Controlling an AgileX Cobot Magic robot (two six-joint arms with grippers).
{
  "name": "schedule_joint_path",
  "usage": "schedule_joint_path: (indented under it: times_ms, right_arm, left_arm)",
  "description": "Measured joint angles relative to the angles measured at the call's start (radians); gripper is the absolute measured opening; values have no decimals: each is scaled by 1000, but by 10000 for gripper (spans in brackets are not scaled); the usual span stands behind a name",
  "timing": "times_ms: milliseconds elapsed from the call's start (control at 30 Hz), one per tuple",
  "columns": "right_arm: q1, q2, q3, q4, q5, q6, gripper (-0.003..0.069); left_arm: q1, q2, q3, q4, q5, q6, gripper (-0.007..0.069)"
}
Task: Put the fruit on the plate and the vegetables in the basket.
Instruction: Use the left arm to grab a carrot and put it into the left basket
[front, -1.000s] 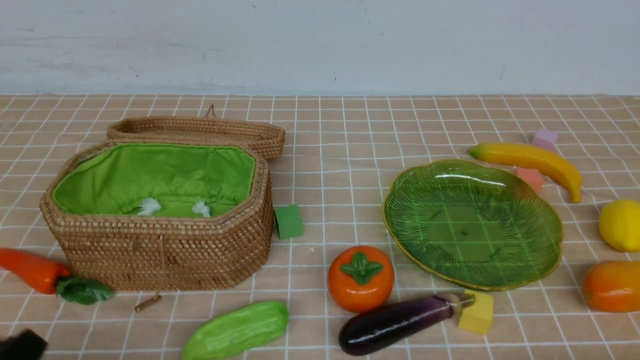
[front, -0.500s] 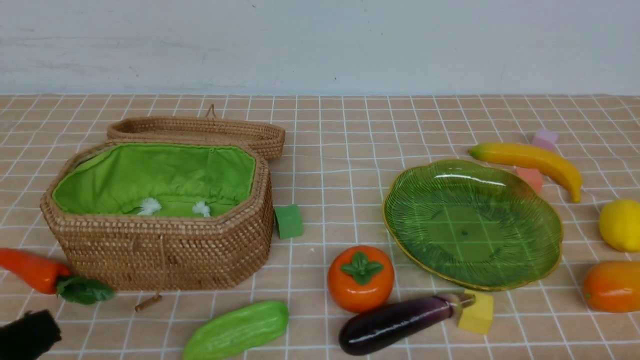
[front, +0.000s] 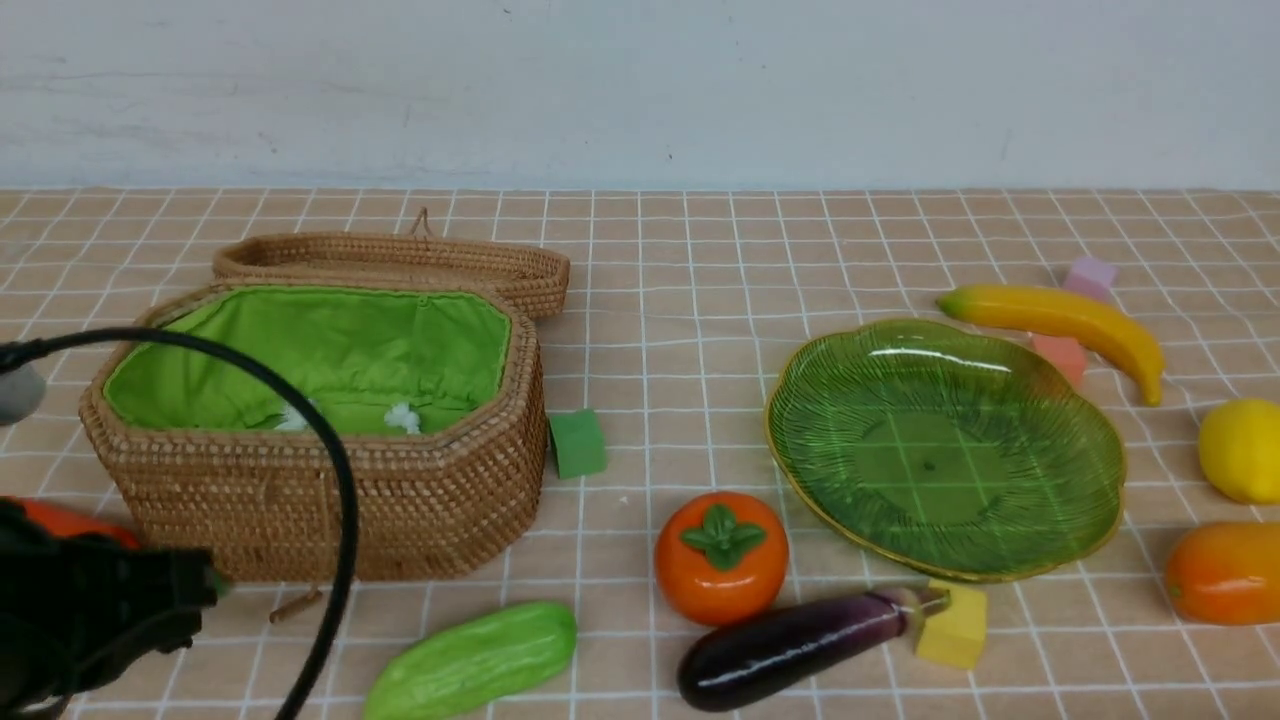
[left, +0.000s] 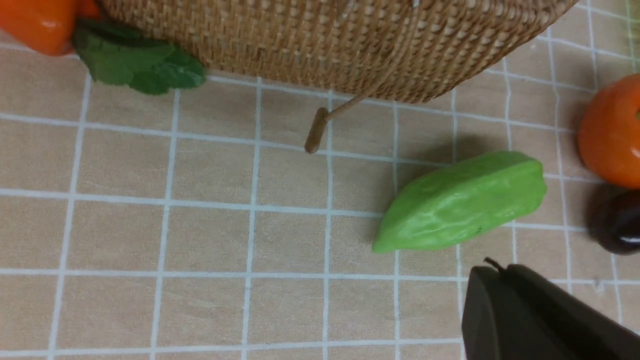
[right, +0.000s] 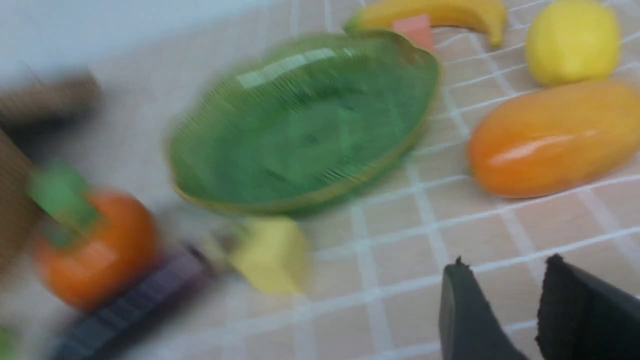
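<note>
The checked tablecloth carries everything. On its left stands the basket, lid thrown back behind it and green lining bare of any vegetable. The plate lies right of centre with no fruit on it. The left arm fills the front view's near-left corner, its cable arcing across the basket. The left gripper shows only one dark finger in its wrist view, but its jaws are shut. The right gripper appears only in its own blurred wrist view, jaws slightly parted and holding nothing, near the mango. The eggplant lies near the plate's front edge. The banana lies behind the plate and the gourd before the basket. The persimmon sits between basket and plate, the lemon at the far right. The carrot, mostly hidden by the arm from the front, shows leaves just beside the basket wall in the left wrist view. A yellow cube touches the eggplant's stem, and a green cube sits beside the basket.
</note>
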Motion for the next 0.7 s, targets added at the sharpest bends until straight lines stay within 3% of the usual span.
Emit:
schedule_joint_path:
  times_ms: [67, 200, 267, 367, 433, 467, 533, 633, 667, 700]
  right_arm:
    - [0, 0, 1, 167, -98, 79, 243]
    - [0, 0, -1, 303, -196, 117, 233]
    - [10, 0, -40, 350, -137, 106, 199]
    - [55, 32, -171, 346, 34, -6, 125]
    - [118, 143, -375, 313, 242, -193, 45]
    - [127, 152, -389, 310, 258, -193, 41]
    - [179, 279, -562, 295, 479, -358, 0]
    - [208, 403, -691, 289, 640, -471, -6]
    - [209, 403, -697, 289, 647, -477, -6]
    - [213, 451, -736, 289, 690, -516, -6]
  left_arm:
    - [5, 2, -34, 24, 21, -10, -13]
    - [47, 16, -91, 85, 48, -36, -13]
    - [102, 56, -148, 108, 81, -26, -13]
    - [180, 125, -223, 79, 131, 44, -13]
    - [250, 210, -288, 4, 158, 176, -13]
    - [255, 221, -292, -1, 158, 188, -13]
    - [307, 278, -336, -53, 158, 393, -13]
    - [338, 319, -346, -61, 159, 640, -13]
    - [340, 319, -346, -61, 160, 659, -13]
    - [348, 338, -346, -60, 175, 823, -13]
